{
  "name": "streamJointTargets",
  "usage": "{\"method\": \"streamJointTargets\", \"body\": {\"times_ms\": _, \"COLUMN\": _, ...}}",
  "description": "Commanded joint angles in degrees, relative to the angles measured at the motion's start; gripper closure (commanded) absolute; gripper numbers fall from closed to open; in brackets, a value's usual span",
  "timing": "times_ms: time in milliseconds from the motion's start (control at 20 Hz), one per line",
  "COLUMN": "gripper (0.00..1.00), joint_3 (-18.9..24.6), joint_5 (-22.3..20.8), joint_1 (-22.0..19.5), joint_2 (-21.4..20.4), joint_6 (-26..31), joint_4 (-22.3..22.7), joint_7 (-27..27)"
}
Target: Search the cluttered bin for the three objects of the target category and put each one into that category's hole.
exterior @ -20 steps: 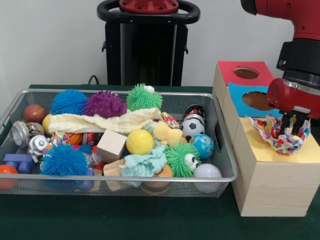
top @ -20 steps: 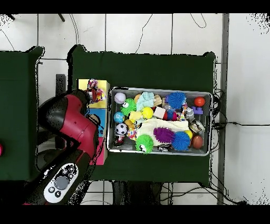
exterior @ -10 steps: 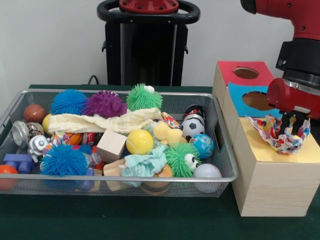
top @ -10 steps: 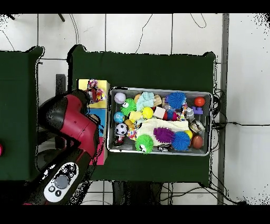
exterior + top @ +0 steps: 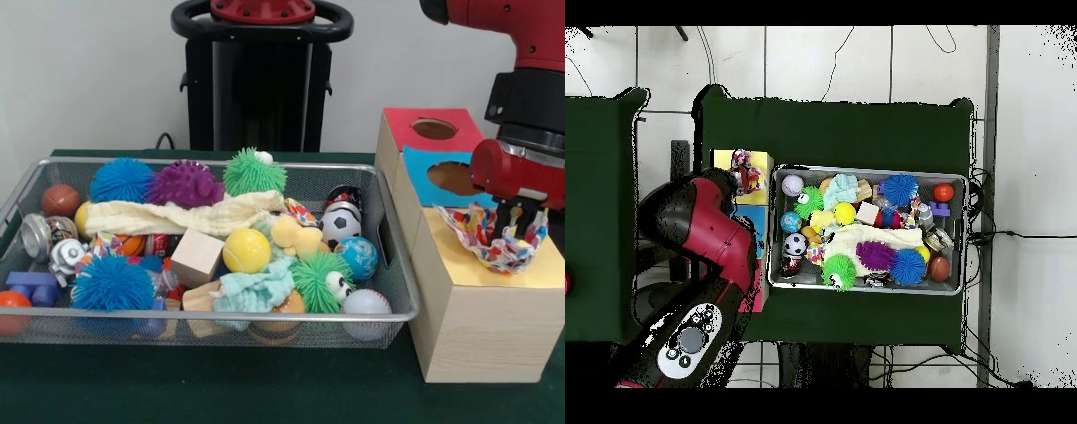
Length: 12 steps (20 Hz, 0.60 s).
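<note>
The claw point(image 5: 523, 217) pinches a multicoloured patterned cloth point(image 5: 488, 239) over the yellow-topped box point(image 5: 481, 305) — not yet pushed into its hole. Two cloths are judged left in the wire bin point(image 5: 265, 316): the cream cloth point(image 5: 177, 215) and the mint cloth point(image 5: 256, 290).

Legible text/labels/brands/nos.: none in either view. Red can point(image 5: 157, 244) among the bin point(image 5: 265, 315) clutter carries print, too small & part-hidden to read. Boxes point(image 5: 481, 309) w/ coloured tops: no markings visible.
</note>
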Motion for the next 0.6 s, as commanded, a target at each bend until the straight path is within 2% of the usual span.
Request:
{"method": "streamJointTargets", "body": {"times_ms": 50, "gripper": 1.0, "joint_3": 15.32, "joint_5": -3.97, "joint_1": -5.97, "joint_2": 5.58, "joint_6": -3.68, "joint_4": 3.47, "joint_7": 14.23}}
{"method": "streamJointTargets", "body": {"times_ms": 600, "gripper": 1.0, "joint_3": 15.65, "joint_5": -6.08, "joint_1": -6.46, "joint_2": 5.34, "joint_6": -3.55, "joint_4": 3.61, "joint_7": 16.59}}
